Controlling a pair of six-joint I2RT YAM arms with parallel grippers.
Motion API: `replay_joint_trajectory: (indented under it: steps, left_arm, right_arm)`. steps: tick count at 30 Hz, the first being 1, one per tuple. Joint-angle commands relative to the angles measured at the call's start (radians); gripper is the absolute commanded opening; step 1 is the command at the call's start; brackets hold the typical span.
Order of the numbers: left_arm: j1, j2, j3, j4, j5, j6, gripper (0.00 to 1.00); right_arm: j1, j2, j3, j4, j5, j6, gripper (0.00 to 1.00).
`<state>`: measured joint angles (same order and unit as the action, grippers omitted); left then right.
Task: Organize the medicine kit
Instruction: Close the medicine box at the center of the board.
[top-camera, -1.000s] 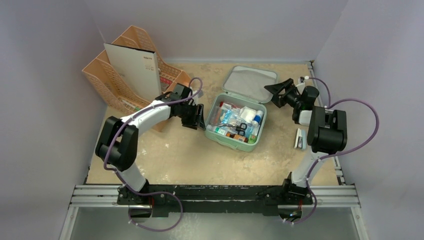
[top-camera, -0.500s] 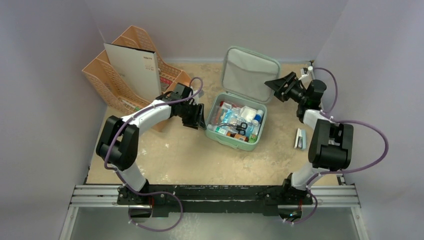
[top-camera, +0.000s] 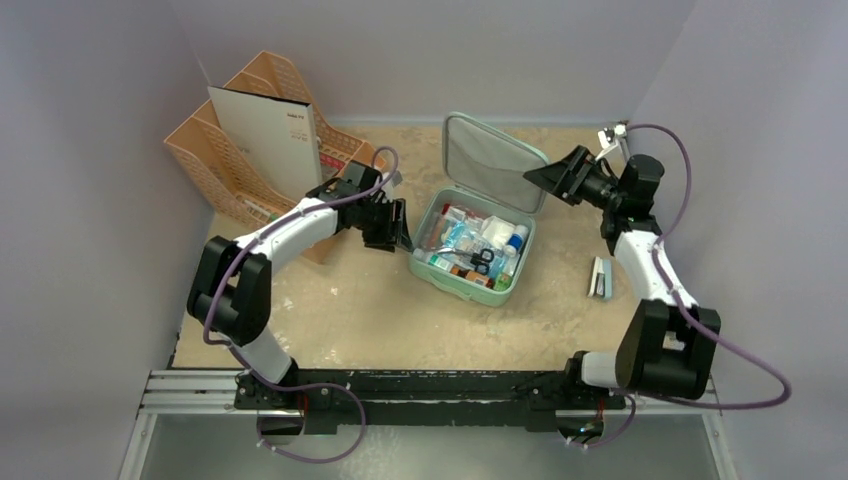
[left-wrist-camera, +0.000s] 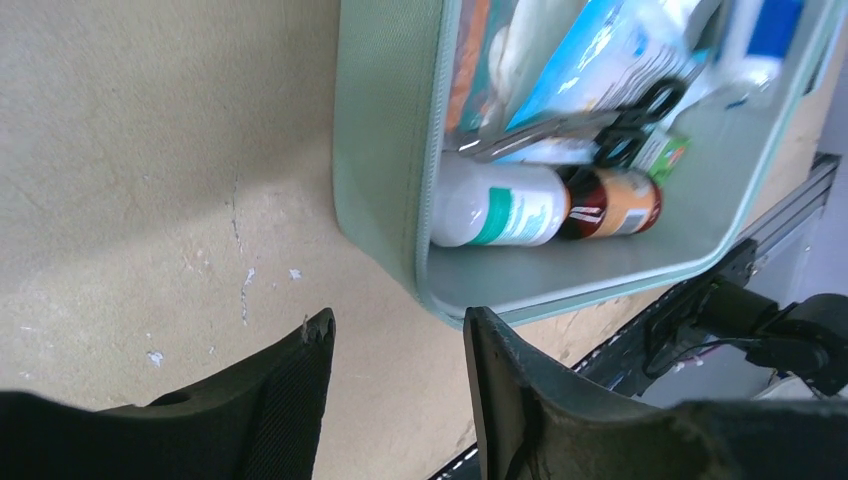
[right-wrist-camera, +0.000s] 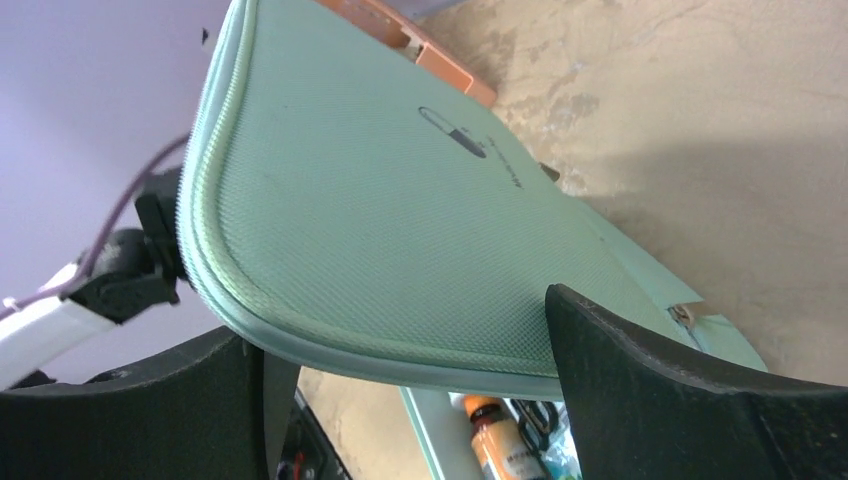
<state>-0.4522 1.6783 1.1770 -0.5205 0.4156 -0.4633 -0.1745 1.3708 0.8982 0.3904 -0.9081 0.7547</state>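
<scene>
Your medicine kit (top-camera: 462, 284) sits mid-table, lid (top-camera: 488, 163) half-raised. The right gripper (top-camera: 552, 170), spread wide at its 2 o'clock, only nudges the lid, which could flop open. The left gripper (top-camera: 400, 230), parted and empty, waits at 9 o'clock.

The left arm reaches forward and inward with its elbow bent. The left end effector (top-camera: 397, 227) is held low, jaws parted and empty. The right arm stretches far forward, forearm angled inward. The right end effector (top-camera: 548, 176) points left, jaws spread wide.
</scene>
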Motion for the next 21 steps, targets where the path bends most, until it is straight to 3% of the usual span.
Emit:
replay_joint_trajectory:
  steps: [1, 7, 21]
  left_arm:
    - [0.032, -0.080, 0.054, 0.027, 0.004, -0.025, 0.49]
    - [0.069, -0.110, 0.076, -0.012, 0.019, 0.002, 0.51]
    - [0.141, -0.203, 0.026, -0.064, 0.042, 0.084, 0.52]
  right_arm:
    - [0.009, -0.122, 0.021, -0.277, -0.040, -0.171, 0.89]
    - [0.009, -0.187, 0.045, -0.505, 0.003, -0.299, 0.94]
    - [0.011, -0.304, 0.060, -0.549, -0.046, -0.283, 0.95]
